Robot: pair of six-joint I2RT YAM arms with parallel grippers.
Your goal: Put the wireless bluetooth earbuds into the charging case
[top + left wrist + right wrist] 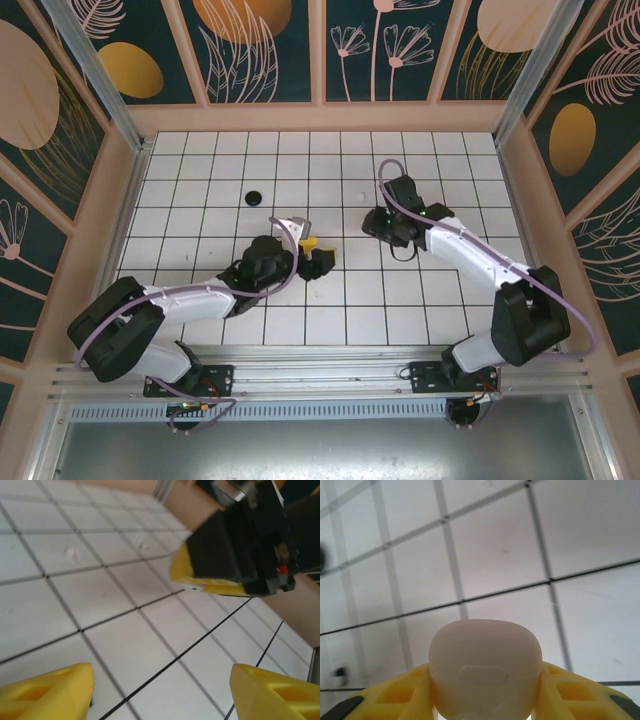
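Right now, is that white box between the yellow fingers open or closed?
Closed. The white charging case shows no gap, only a thin seam running across its front, while the right gripper clamps it from both sides.

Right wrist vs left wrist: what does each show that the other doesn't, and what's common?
Right wrist: a rounded white case, lid seam facing the camera, clamped between the yellow fingers of the right hand; a small dark blur at far left.
Left wrist: the left hand open with nothing between its fingertips, two tiny white specks on the tiles, too blurred to identify, and a black-and-yellow robot part at upper right.
Both: the white tiled table with black grid lines.
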